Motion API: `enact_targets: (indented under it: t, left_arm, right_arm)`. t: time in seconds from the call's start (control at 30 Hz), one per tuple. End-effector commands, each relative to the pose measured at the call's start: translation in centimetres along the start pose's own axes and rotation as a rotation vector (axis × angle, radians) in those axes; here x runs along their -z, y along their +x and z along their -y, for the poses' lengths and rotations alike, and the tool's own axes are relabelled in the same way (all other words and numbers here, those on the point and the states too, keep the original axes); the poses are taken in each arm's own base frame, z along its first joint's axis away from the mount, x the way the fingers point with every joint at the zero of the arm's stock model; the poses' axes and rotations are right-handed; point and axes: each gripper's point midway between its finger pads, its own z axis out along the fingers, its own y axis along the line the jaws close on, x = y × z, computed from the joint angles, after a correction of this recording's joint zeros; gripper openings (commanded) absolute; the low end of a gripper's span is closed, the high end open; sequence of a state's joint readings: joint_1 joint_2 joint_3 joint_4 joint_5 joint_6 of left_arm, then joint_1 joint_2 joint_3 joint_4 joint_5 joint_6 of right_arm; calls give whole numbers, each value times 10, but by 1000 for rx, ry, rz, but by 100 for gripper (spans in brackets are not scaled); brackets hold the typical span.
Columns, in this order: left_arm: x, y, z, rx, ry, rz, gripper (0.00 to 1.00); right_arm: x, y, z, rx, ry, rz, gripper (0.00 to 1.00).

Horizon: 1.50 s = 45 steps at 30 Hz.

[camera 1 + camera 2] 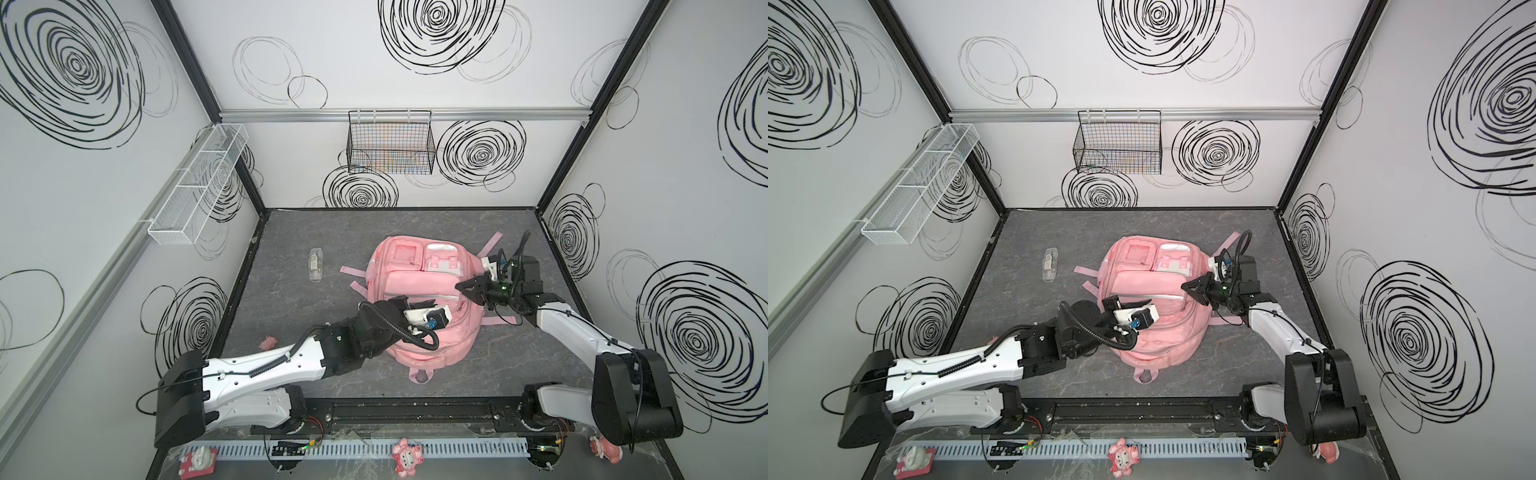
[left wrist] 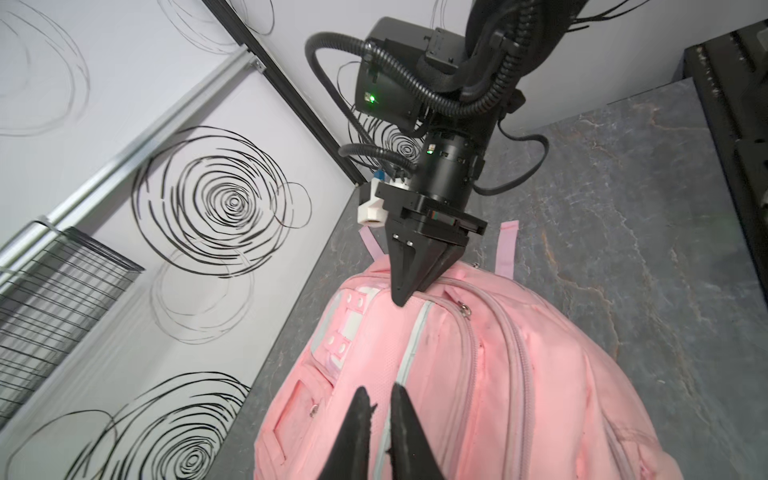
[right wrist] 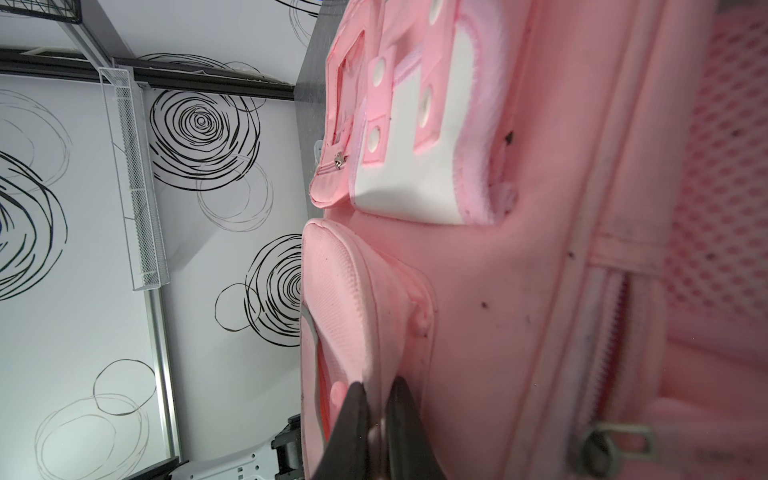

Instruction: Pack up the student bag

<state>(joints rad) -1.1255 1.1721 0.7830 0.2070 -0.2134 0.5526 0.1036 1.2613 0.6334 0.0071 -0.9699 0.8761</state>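
**Pink backpack and both grippers.** The large pink fabric backpack (image 1: pixel 415 282) lies front-up at the centre of the grey marbled tabletop (image 1: pixel 316 232), with its top loop toward 6 o'clock. The left gripper (image 2: pixel 381 395) reaches in from 8 o'clock and hovers over the white stripe (image 2: pixel 411 345) on the bag's front. Its jaws stand a narrow slit apart with nothing between them. The right gripper (image 3: pixel 379 386) meets the bag's 3 o'clock side at the edge of a front pocket (image 3: pixel 349 291). Its jaws are almost together and pale fabric shows in the gap, but whether it is pinched cannot be told.
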Motion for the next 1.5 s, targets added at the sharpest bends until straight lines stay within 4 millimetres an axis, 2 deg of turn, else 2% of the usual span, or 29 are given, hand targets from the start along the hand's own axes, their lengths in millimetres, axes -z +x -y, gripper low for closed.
enact_targets:
  t: [0.0, 0.07, 0.13, 0.3, 0.47, 0.67, 0.8, 0.97, 1.1, 1.3, 1.47]
  left_arm:
    - [-9, -1, -1, 93, -9, -1, 13]
    - [-16, 8, -5, 172, -32, -22, 12]
    - [-23, 19, -5, 268, -41, -53, 11]
    - [-35, 50, 13, 424, -31, -104, 10]
    - [-44, 68, 25, 507, -18, -123, 6]
    - [-50, 80, 27, 570, -9, -138, 5]
    - [-50, 74, 28, 586, 12, -123, 6]
    - [-47, 65, 26, 588, 33, -107, 10]
    - [-43, 52, 29, 590, 73, -84, 14]
    - [-34, 26, 48, 580, 153, -38, 21]
    - [-33, 15, 74, 596, 225, -23, 22]
  right_arm:
    - [6, 7, 3, 60, 40, 0, 53]
    - [9, 19, 11, 58, 63, -19, 58]
    - [12, 30, 16, 47, 58, -30, 59]
    - [16, 47, 21, 49, 31, -51, 58]
    - [17, 58, 11, 80, -42, -75, 53]
    - [17, 69, 0, 91, -103, -109, 43]
    - [19, 75, -3, 98, -110, -118, 43]
    - [22, 83, -9, 110, -137, -139, 49]
    - [24, 87, -12, 125, -155, -147, 51]
    - [23, 94, -16, 112, -192, -179, 51]
    - [22, 95, -15, 107, -205, -186, 51]
